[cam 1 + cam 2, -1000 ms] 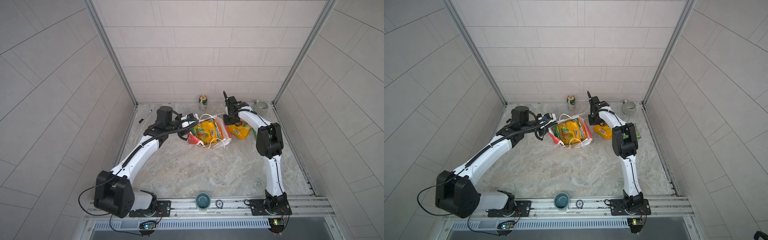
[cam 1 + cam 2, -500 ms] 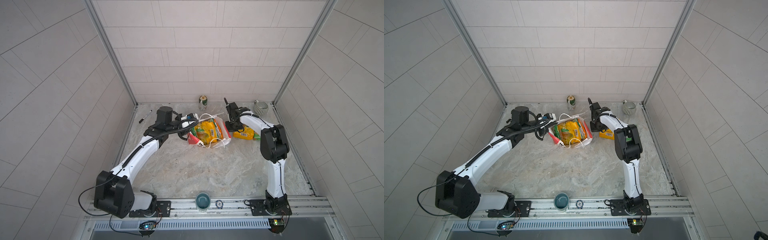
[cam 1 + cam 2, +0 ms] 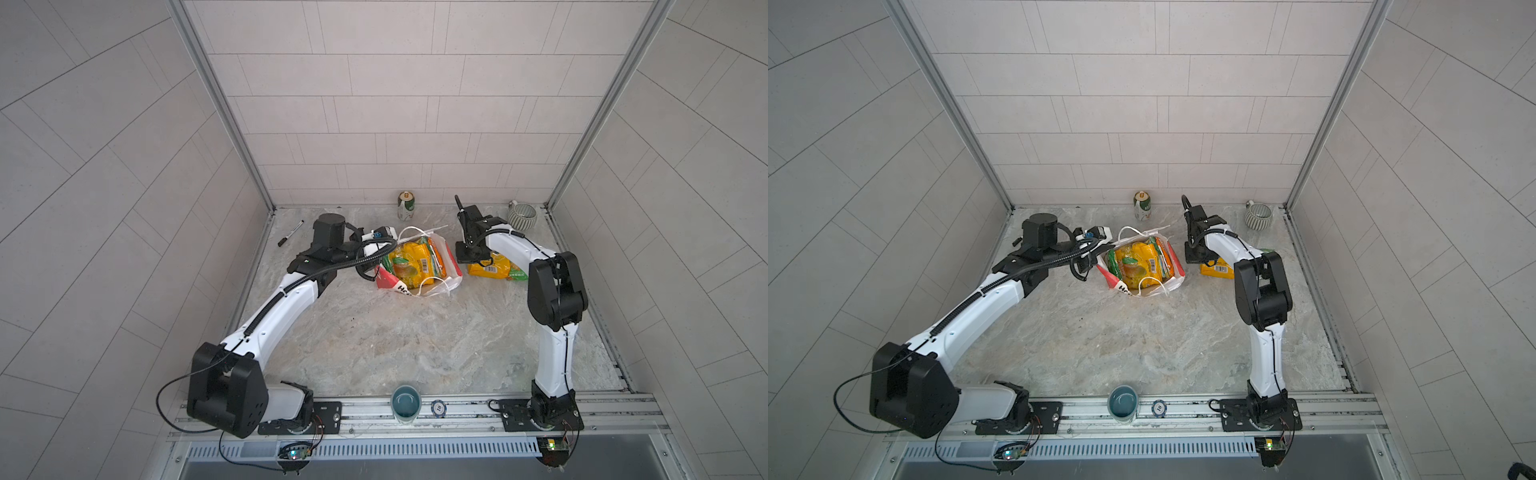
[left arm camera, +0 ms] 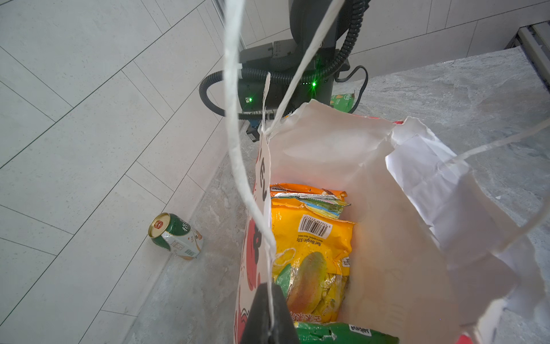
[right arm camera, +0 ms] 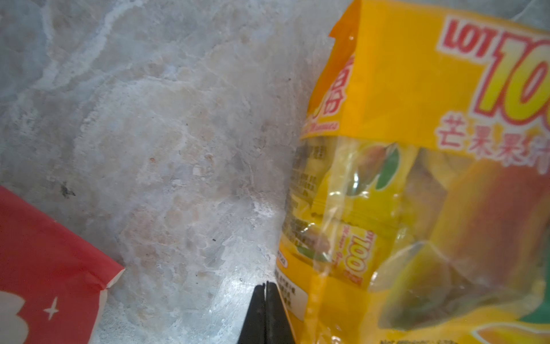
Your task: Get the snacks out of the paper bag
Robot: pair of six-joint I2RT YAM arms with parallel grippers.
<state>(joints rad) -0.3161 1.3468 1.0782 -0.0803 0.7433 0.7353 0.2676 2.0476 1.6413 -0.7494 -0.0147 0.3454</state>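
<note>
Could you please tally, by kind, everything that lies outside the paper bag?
Packets: 2
Can: 1
Mug: 1
Cup: 1
Pen: 1
Chip: 1
Total: 7

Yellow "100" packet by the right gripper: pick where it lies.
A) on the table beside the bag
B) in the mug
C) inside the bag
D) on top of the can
A: in both top views the packet lies flat on the table, just right of the bag and outside it.
</note>
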